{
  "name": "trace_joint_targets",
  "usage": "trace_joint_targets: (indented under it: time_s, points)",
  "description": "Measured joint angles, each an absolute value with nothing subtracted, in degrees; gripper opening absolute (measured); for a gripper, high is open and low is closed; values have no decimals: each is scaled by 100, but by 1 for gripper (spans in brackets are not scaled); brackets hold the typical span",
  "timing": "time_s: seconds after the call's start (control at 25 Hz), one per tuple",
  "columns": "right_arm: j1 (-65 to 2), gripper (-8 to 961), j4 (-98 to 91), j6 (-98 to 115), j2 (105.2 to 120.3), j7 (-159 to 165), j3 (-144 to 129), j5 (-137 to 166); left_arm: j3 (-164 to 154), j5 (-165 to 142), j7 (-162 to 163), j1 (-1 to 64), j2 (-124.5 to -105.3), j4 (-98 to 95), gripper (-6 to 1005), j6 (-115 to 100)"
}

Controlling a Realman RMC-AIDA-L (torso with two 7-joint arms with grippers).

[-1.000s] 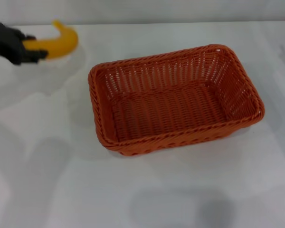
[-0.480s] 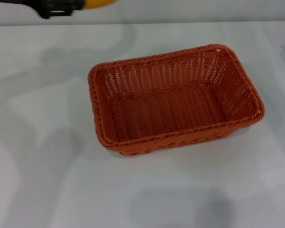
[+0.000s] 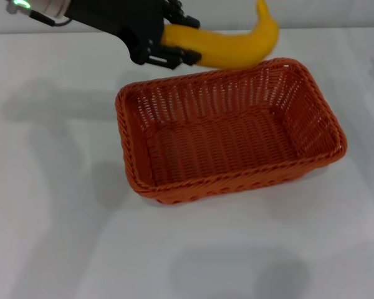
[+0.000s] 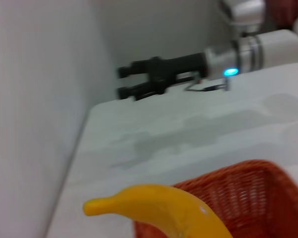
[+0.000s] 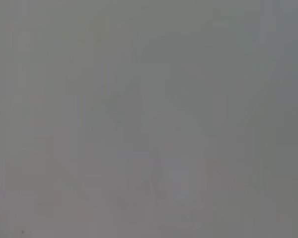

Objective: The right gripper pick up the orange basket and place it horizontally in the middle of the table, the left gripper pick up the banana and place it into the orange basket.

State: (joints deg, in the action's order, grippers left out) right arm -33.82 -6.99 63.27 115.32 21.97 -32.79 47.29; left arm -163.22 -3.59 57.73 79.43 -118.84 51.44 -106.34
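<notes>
one orange basket [image 3: 230, 131] bare inside, left hand [image 3: 165, 43] clamped on banana [image 3: 234, 43] above its far rim, right hand [image 4: 126, 82] seemingly open

The basket [image 3: 230, 131] is sitting in the middle of the tabletop [image 3: 56, 205]; the banana [image 3: 227, 45] is hanging over its far rim.

The left end effector [image 3: 168, 40] is matte black, with chunky jointed finger pieces, on a silver-grey cylinder bearing a green light. In the left wrist view, the right end effector [image 4: 124, 82] is black with two long prongs, a white-and-black banded cylinder, a cyan light and thin cables.
</notes>
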Motion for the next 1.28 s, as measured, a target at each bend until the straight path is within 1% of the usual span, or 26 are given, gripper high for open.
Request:
trace_joint_targets:
  time_s: [0.28, 0.64, 1.04, 1.24, 1.28]
  points:
    - [-3370, 877, -765, 6201, 11531, 2197, -3278, 4729, -16318, -775, 5730, 8008, -11905, 4751, 495, -10817]
    - [-3366, 877, -765, 6143, 11531, 2197, -3278, 4729, -16312, -842, 5818, 7790, -11926, 4580, 509, -10807]
    - [-3364, 877, -764, 6143, 11531, 2202, -3278, 4729, -16303, -555, 6131, 7407, -11927, 4520, 524, -10467]
    - [-3364, 877, -764, 6143, 11531, 2204, -3278, 4729, -16303, -483, 6402, 7364, -11936, 4396, 531, -10296]
    - [-3365, 877, -764, 6143, 11531, 2205, -3278, 4728, -16303, -484, 6422, 7362, -11936, 4353, 571, -10295]
